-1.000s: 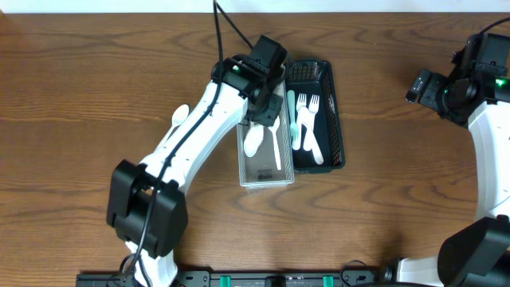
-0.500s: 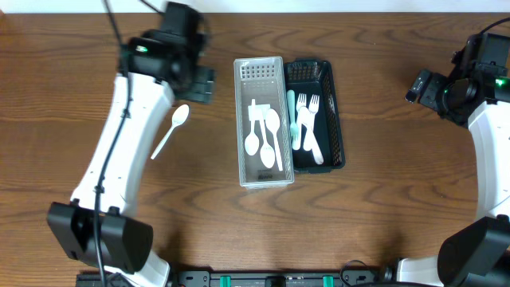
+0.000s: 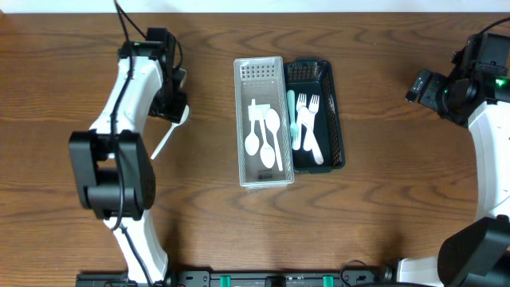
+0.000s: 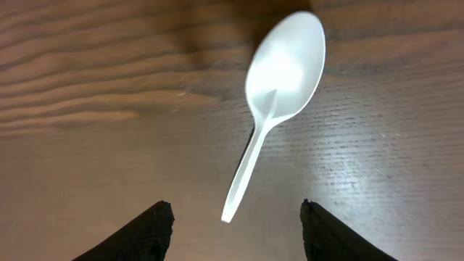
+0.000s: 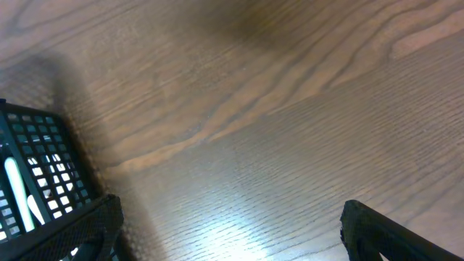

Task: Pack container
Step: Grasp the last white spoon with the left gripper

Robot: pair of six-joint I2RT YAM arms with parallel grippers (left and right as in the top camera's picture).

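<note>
on the left part of the table [image 3: 382,207], a loose white spoon [image 4: 279,94] lies flat on the wood, its bowl at the far end from the left wrist camera and its handle pointing back toward it. the left fingers [image 4: 148,232] are part open and grasp nothing. the spoon's handle end sits between their two tips, touching neither as far as that view shows. from overhead the left arm [image 3: 131,80] reaches up along the table's left side, and its head partly covers the spoon's bowl, so mostly the handle shows, slanting down and to the left.

near the centre stands a clear container [image 3: 263,177], long and narrow, with several white spoons [image 3: 268,135] lying lengthwise inside. touching its right wall is a black basket [image 3: 340,119] holding white forks [image 3: 312,119] and what looks like a teal-handled utensil [image 3: 292,112] along its left edge; the overhead view is too small to tell its kind. the loose spoon is well apart from both, out on the wood to the left of the clear container.

at the far right the right arm [image 3: 478,104] sits well apart from the containers. the right fingers [image 5: 80,232] are released and wide apart, holding nothing, with wood grain between them. a corner of the black basket shows at the left edge of that wrist view.
</note>
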